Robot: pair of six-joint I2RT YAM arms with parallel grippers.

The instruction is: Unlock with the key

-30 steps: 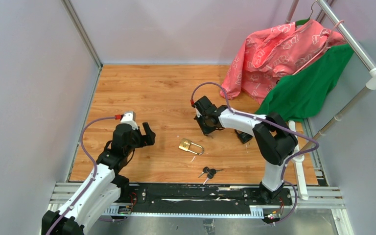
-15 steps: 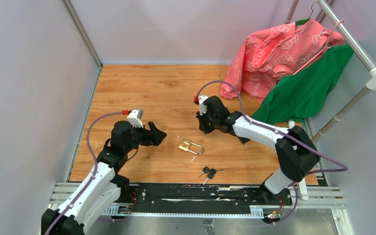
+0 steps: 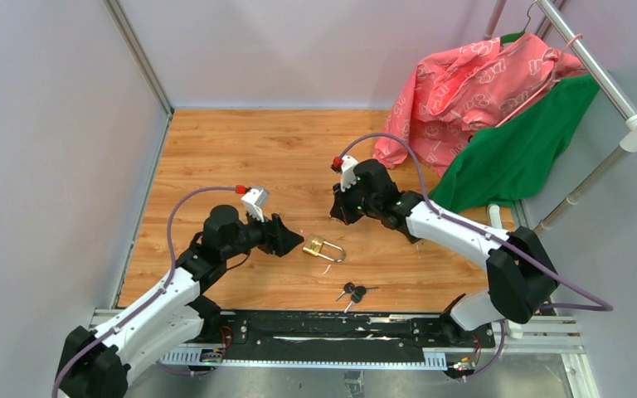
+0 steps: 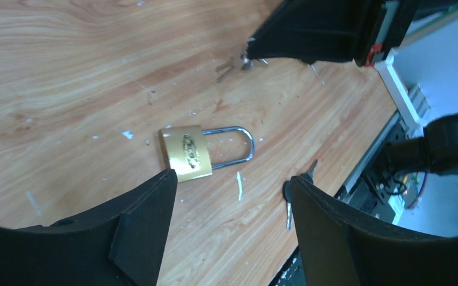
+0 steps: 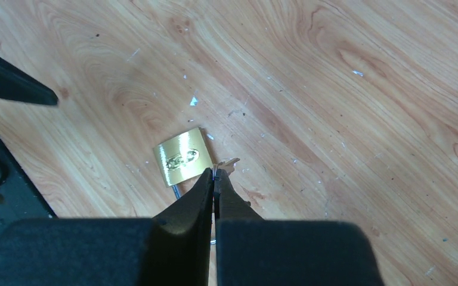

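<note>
Key, pinched between right fingers, beside padlock

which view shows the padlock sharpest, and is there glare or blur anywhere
Left wrist view: the padlock is sharp, with a glint on its shackle; the near fingers are dark and soft. Right wrist view: softer, the shut right gripper partly hiding its shackle. Top view: evenly lit, padlock small.

Wood-grain tabletop, pale grey walls.
</note>
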